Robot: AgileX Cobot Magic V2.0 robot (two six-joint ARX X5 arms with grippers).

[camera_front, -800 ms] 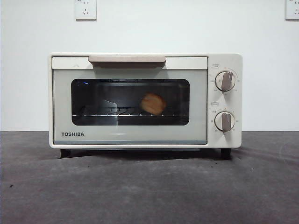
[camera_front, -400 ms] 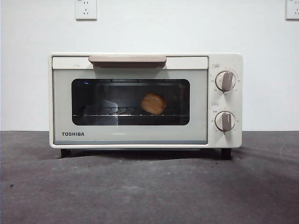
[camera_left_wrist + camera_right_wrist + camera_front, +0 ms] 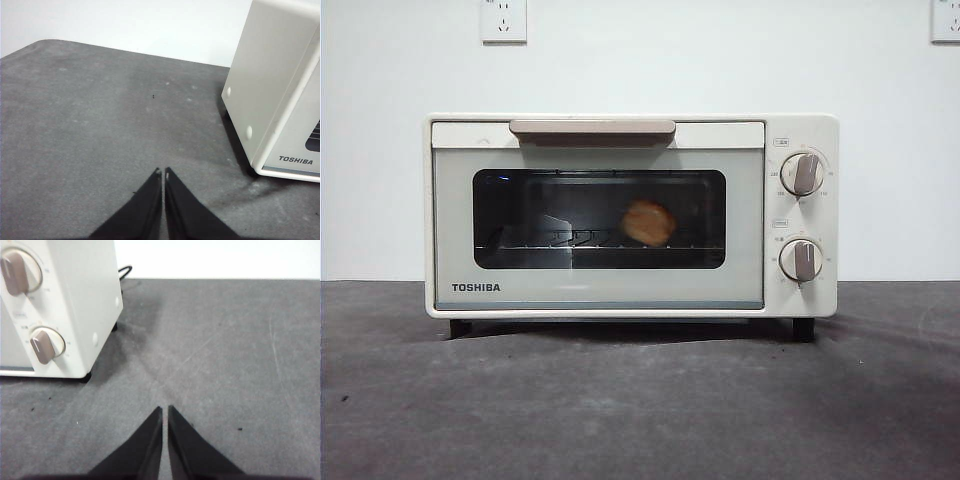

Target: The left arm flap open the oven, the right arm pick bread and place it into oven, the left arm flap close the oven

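Left hand (image 3: 163,172) and right hand (image 3: 165,409): both empty, jaws together, parked over the bench (image 3: 640,400) either side of the oven (image 3: 630,215); only the right hand has moved lately, coming down; bread (image 3: 648,222) on rack behind shut door, task apparently complete.

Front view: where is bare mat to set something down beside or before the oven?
Bare mat lies in front of the oven and beside both its side walls. The shut left gripper and shut right gripper hover over those side patches. The bread sits inside.
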